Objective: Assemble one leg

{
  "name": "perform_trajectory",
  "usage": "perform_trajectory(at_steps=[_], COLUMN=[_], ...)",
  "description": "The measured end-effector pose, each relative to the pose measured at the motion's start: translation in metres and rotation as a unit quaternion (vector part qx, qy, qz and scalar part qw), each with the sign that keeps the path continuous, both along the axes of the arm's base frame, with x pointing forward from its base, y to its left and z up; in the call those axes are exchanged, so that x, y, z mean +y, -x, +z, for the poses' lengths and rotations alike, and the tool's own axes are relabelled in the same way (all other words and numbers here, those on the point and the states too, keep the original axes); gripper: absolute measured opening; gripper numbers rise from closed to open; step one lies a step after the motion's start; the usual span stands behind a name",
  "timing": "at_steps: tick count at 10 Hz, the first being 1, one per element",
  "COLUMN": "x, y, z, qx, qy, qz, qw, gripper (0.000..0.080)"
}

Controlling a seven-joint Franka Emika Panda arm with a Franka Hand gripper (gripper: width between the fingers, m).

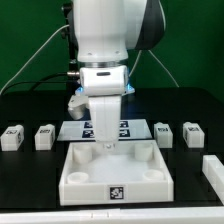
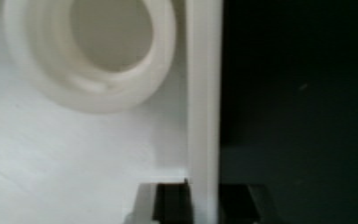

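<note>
We see a plain green wall [image 1: 25, 30] filling the back, and below it a black counter [image 1: 30, 185] running edge to edge. The light is soft and even.

Tray wall [image 1: 68, 165] rings the centre, legs [image 1: 44, 136] flank, open table [image 1: 30, 205] behind

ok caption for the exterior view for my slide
Panda gripper at the far wall of the white tray part, four tagged legs lying two each side
</note>
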State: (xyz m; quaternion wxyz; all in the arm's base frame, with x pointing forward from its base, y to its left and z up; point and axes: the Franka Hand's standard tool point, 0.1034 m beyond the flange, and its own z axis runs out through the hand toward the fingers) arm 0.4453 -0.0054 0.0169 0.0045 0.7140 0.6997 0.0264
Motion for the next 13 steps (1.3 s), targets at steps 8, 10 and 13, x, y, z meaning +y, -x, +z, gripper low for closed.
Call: perform_trajectory(at_steps=[8, 10, 13], x=[0.066, 0.066, 0.065], y=[-0.05, -0.05, -0.049], z=[-0.002, -0.001, -0.002], qx=[0.001, 0.01, 0.011], qy=[-0.01, -0.004, -0.004], qz=[-0.028, -0.027, -0.027], qw=[1.0, 1.0, 1.0], gripper=[0.0058, 0.0058, 0.0153])
